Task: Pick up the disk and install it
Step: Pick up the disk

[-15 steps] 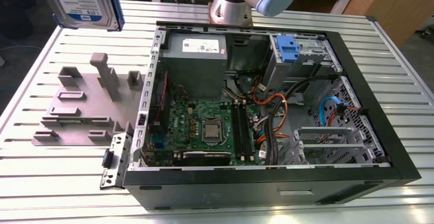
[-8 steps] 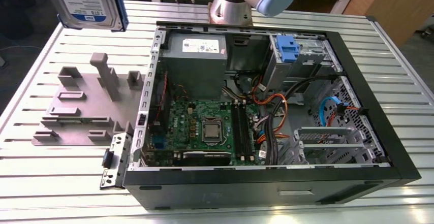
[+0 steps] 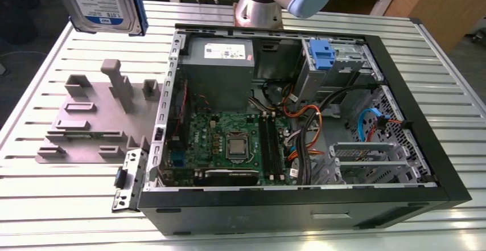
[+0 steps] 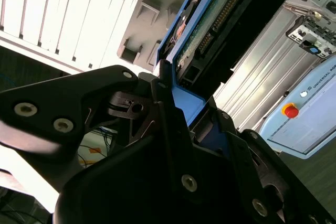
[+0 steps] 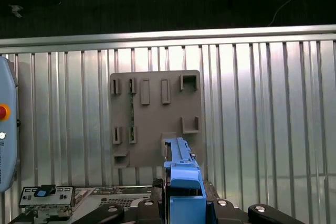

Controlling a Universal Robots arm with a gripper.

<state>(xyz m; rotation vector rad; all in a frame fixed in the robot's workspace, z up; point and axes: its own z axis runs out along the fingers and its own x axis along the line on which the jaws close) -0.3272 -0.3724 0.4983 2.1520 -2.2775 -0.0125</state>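
One gripper clamped on disk | flat silver slab, blue plastic frame

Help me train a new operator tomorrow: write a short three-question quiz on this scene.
1. True or false: the disk lies flat on the grey fixture plate.
2. Which part of the disk is the gripper shut on? A) its blue carrier frame B) its label C) its connector
3. In the exterior view, on which side of the open computer case does the fixture plate lie?
Key: 1 false, it is held in the air; 2 A; 3 the exterior view's left.
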